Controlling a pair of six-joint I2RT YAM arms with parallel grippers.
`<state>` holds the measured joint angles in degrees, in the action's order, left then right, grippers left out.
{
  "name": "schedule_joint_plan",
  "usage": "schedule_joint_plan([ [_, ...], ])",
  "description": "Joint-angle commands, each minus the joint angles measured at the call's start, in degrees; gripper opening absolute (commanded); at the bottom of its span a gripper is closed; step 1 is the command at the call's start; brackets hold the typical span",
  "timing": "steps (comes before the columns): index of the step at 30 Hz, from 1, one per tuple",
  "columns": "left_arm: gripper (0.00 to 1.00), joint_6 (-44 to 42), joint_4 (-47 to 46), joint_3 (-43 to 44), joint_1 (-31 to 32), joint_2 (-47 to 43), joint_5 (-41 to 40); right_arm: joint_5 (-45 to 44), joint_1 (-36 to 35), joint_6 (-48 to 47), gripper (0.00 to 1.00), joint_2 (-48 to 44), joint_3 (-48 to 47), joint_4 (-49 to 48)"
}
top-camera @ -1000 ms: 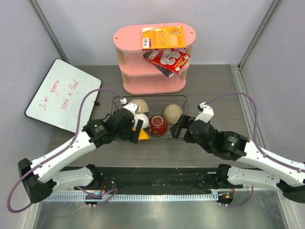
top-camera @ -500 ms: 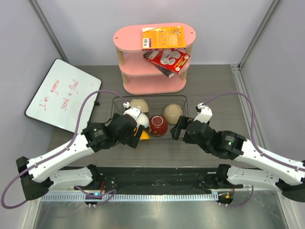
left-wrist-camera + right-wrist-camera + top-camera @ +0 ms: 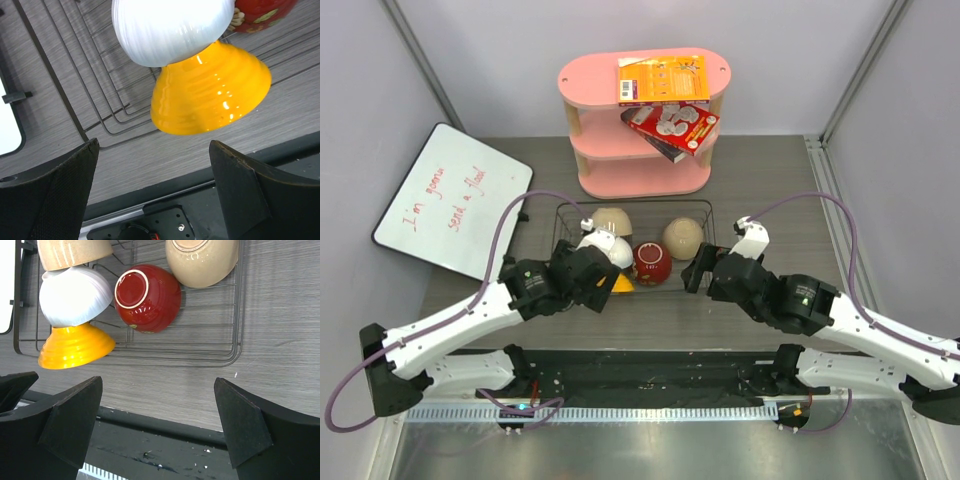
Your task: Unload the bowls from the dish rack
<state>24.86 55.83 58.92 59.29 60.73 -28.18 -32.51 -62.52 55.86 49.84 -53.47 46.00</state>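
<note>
The black wire dish rack [image 3: 708,216] holds several bowls. In the top view a beige bowl [image 3: 611,219] is at the back left and a second beige bowl [image 3: 683,238] at the right. The white bowl [image 3: 605,247], the dark red bowl [image 3: 651,262] and the yellow-orange bowl [image 3: 622,283] sit near the front. My left gripper [image 3: 603,290] is open and empty, just near of the yellow-orange bowl [image 3: 210,95], which lies under the white bowl [image 3: 170,27]. My right gripper [image 3: 695,272] is open and empty at the rack's right front corner [image 3: 235,340].
A pink three-tier shelf [image 3: 642,130] with boxes stands behind the rack. A whiteboard [image 3: 450,200] lies at the left. A black strip [image 3: 640,370] runs along the table's near edge.
My left gripper has hardly moved and is still beside the white bowl. The right arm has hardly moved.
</note>
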Motion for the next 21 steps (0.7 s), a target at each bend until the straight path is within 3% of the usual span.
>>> schedule_joint_plan([
  [1,0.91,-0.69,-3.01,-2.30,0.30,0.09,-3.80,-2.38,-0.14,0.13,1.00,-0.71,-2.43,0.58],
  [12,0.85,-4.38,-7.14,-3.81,0.30,1.15,-6.00,-3.17,-0.14,1.71,1.00,-2.38,-1.20,1.11],
  [21,0.76,-7.63,-12.24,-5.65,0.30,0.53,-3.29,-3.70,-0.06,1.89,1.00,-2.21,-1.20,1.20],
])
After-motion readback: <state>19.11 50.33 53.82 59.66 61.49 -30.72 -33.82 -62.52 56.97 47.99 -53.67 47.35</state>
